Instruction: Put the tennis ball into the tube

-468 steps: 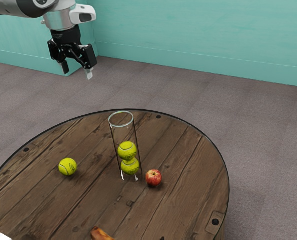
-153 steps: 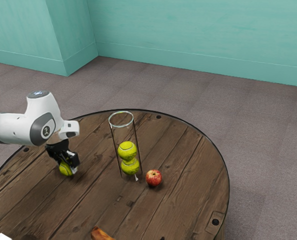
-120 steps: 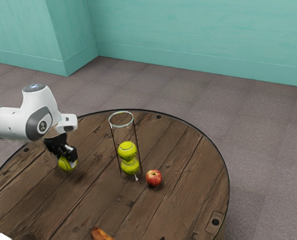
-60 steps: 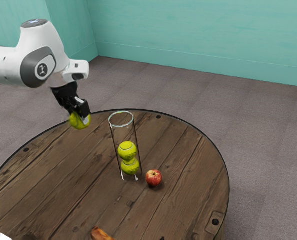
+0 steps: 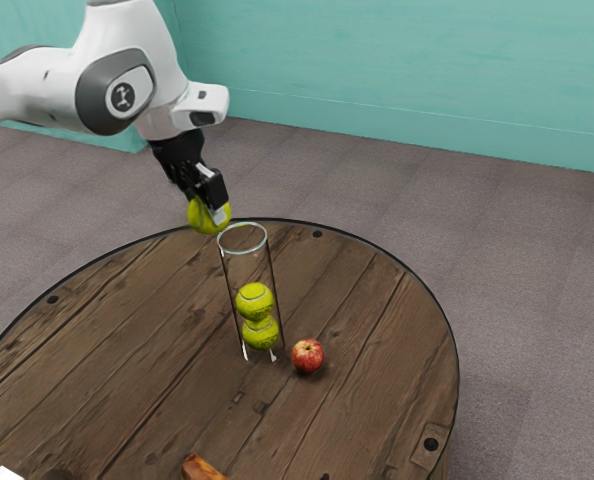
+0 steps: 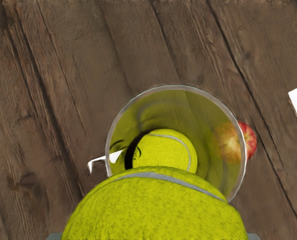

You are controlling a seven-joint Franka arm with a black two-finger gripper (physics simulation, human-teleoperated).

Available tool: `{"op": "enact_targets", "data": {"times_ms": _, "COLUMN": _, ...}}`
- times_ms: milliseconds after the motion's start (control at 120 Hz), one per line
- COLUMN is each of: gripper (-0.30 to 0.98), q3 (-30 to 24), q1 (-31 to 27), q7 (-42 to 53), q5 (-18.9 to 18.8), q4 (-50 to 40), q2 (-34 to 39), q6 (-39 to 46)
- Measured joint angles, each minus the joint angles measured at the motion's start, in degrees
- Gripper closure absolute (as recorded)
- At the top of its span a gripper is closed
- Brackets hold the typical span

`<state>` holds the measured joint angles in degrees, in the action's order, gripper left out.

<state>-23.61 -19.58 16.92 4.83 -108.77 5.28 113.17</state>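
Observation:
My gripper (image 5: pixel 209 208) is shut on a tennis ball (image 5: pixel 207 216), held just above and to the exterior view's left of the clear tube's rim. The tube (image 5: pixel 242 238) stands upright on the table with two balls stacked inside, the upper one (image 5: pixel 255 301) over the lower one (image 5: pixel 261 333). In the wrist view the held ball (image 6: pixel 156 210) covers part of the tube's round mouth (image 6: pixel 176 87), and a ball (image 6: pixel 166 150) lies down inside it.
A red apple (image 5: pixel 308 356) sits beside the tube's base, on the exterior view's right. An orange-brown item (image 5: pixel 203 468) and a white object (image 5: pixel 5 474) are at that view's lower edge, on the round wooden table (image 5: pixel 367 400).
My gripper came down to the loose ball, took hold of it, lifted it off the table and carried it toward the exterior view's right, up near the tube's rim.

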Motion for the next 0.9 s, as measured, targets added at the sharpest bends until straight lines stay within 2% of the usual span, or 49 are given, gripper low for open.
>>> {"op": "enact_targets", "data": {"times_ms": 192, "gripper": 0.33, "q3": -0.36, "q1": 1.06, "q7": 0.07, "q5": -0.57, "q4": 4.94, "q2": -5.63, "q6": -0.38}}
{"op": "enact_targets", "data": {"times_ms": 367, "gripper": 0.33, "q3": -0.44, "q1": 1.43, "q7": 0.14, "q5": -0.83, "q4": 5.70, "q2": -7.89, "q6": -0.46}}
{"op": "enact_targets", "data": {"times_ms": 592, "gripper": 0.13, "q3": -0.46, "q1": 1.47, "q7": 0.41, "q5": -1.20, "q4": 5.74, "q2": -8.66, "q6": -0.05}}
{"op": "enact_targets", "data": {"times_ms": 783, "gripper": 0.05, "q3": -0.69, "q1": 1.18, "q7": 0.10, "q5": -1.22, "q4": 5.89, "q2": -5.33, "q6": -1.39}}
{"op": "enact_targets", "data": {"times_ms": 833, "gripper": 0.04, "q3": -0.36, "q1": 1.41, "q7": -0.26, "q5": -1.20, "q4": 9.02, "q2": -4.29, "q6": -3.62}}
{"op": "enact_targets", "data": {"times_ms": 867, "gripper": 0.04, "q3": 1.70, "q1": 3.42, "q7": -0.66, "q5": -1.23, "q4": 11.17, "q2": -3.69, "q6": -5.28}}
{"op": "enact_targets", "data": {"times_ms": 900, "gripper": 0.03, "q3": 6.62, "q1": 8.28, "q7": -1.20, "q5": -1.24, "q4": 12.52, "q2": -2.93, "q6": -6.90}}
